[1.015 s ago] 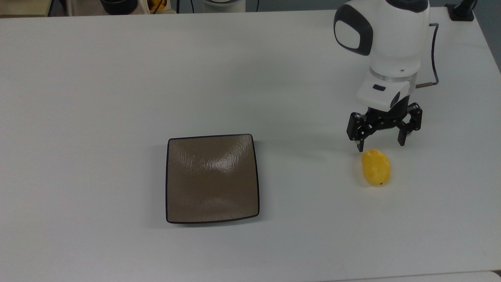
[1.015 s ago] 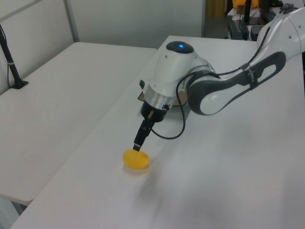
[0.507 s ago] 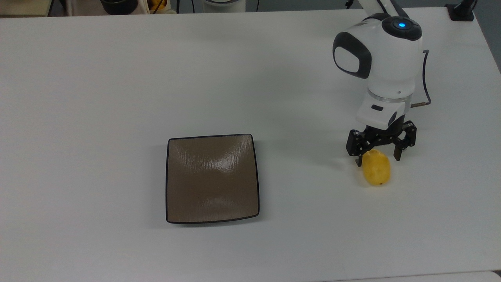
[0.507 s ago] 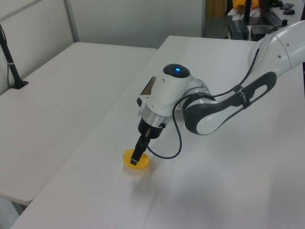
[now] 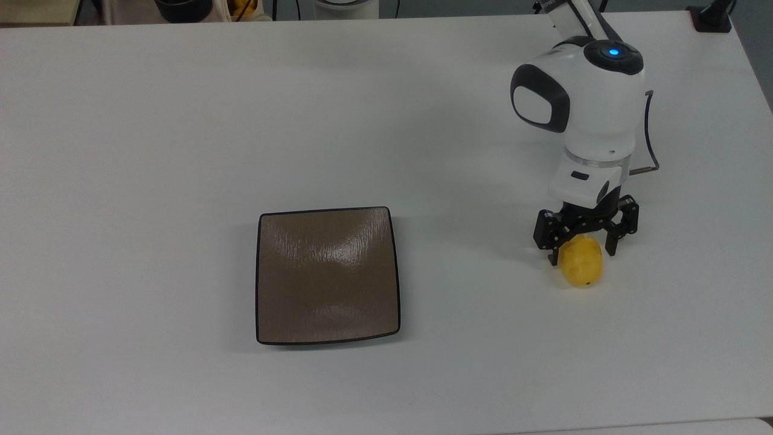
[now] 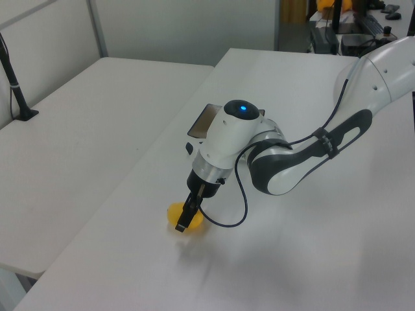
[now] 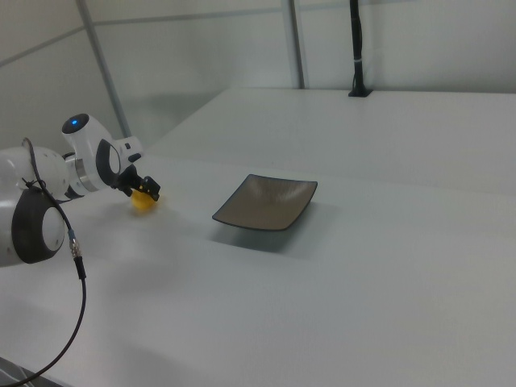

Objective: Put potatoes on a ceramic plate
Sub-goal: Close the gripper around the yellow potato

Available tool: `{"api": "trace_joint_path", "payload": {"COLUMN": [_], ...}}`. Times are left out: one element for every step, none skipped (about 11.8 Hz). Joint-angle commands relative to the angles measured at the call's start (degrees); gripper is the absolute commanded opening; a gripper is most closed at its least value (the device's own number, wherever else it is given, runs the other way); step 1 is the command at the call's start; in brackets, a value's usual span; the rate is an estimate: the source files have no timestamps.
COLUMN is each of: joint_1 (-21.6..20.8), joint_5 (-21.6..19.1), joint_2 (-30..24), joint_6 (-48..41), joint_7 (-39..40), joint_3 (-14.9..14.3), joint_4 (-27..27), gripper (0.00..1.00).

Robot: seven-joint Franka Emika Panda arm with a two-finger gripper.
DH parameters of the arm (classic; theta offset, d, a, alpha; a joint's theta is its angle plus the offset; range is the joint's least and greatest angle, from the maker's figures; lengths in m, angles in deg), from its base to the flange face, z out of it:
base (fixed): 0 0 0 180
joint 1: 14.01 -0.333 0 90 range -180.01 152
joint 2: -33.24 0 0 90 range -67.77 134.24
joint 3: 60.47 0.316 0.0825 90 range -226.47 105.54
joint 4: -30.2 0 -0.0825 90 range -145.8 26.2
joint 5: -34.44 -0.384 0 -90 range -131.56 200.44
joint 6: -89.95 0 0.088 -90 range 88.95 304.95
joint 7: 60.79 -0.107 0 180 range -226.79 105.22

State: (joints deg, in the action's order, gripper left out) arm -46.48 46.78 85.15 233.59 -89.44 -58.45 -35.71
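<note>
A small yellow potato (image 5: 583,269) lies on the white table at the top view's right. My gripper (image 5: 581,252) is open and low over it, one black finger on each side of the potato's far end. In the left view a finger (image 6: 182,223) stands in front of the potato (image 6: 175,211). The right view shows the gripper (image 7: 146,192) on the potato (image 7: 143,202) at the right view's left. The square brown plate (image 5: 328,275) sits bare, well off to the top view's left of the potato; the arm half hides the plate (image 6: 205,120) in the left view.
A black post (image 5: 714,16) stands at the table's back right corner in the top view, and the arm's cable (image 5: 651,130) loops beside the wrist. A dark container (image 5: 183,8) sits beyond the back edge. A second table (image 6: 78,129) adjoins in the left view.
The gripper has come down and slightly forward, from just behind the potato to straddling it with open fingers. Potato and plate have not moved.
</note>
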Motion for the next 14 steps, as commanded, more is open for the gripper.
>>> {"api": "trace_joint_path", "payload": {"joint_1": [-1.0,-1.0,-1.0,-0.9,-1.0,-1.1,-1.1,-1.1,-0.9,-0.8,-0.5,0.2,1.0,2.1], "joint_5": [1.6,1.6,1.6,1.6,1.6,1.6,1.6,1.6,1.5,1.5,1.0,0.8,0.6,0.5], "joint_2": [1.3,1.3,1.3,1.3,1.3,1.1,0.6,-0.6,-2.3,-4.8,-7.5,-10.3,-13.6,-18.3], "joint_6": [3.0,3.0,3.0,3.0,3.0,2.8,2.6,2.4,2.2,1.3,0.1,-1.9,-3.8,-5.1], "joint_7": [-2.0,-1.9,-1.9,-1.9,-1.8,-1.8,-1.8,-2.0,-2.0,-2.0,-2.0,-2.0,-1.9,-1.8], "joint_3": [-1.7,-1.7,-1.7,-1.6,-1.6,-1.6,-1.6,-1.6,-1.6,-1.6,-1.6,-1.6,-1.6,-1.6], "joint_4": [1.5,1.5,1.5,1.4,1.3,1.2,1.0,0.2,-1.0,-2.5,-4.0,-5.0,-6.7,-10.2], "gripper": [0.82,0.62,0.45,0.36,0.28,0.22,0.20,0.20,0.20,0.18,0.15,0.15,0.15,0.15]}}
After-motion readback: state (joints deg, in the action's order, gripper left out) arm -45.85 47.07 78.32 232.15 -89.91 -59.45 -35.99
